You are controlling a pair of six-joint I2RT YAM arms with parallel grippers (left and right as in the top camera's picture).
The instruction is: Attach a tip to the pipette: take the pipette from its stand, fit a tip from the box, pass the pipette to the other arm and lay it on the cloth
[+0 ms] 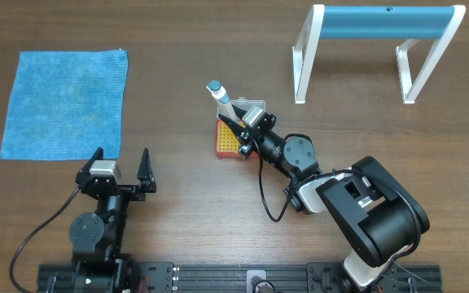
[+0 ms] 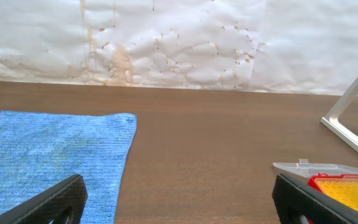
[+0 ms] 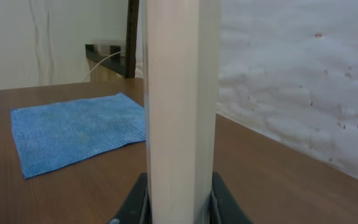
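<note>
My right gripper (image 1: 238,124) is shut on the pipette (image 1: 221,98), a white body with a blue top knob, tilted above the red-and-orange tip box (image 1: 227,142). In the right wrist view the pipette's white body (image 3: 179,93) stands upright between the dark fingers (image 3: 139,200) of my right gripper (image 3: 179,202). The blue cloth (image 1: 65,106) lies flat at the table's far left, also seen as the cloth (image 3: 73,134). My left gripper (image 1: 121,168) stays open near its base, holding nothing, with the cloth (image 2: 48,155) ahead of it and the tip box (image 2: 348,190) off to the side.
The white stand with a blue top bar (image 1: 381,24) is at the far right; one of its legs (image 2: 352,115) shows in the left wrist view. The tip box's clear lid (image 2: 316,167) lies open. Bare brown table lies between cloth and box.
</note>
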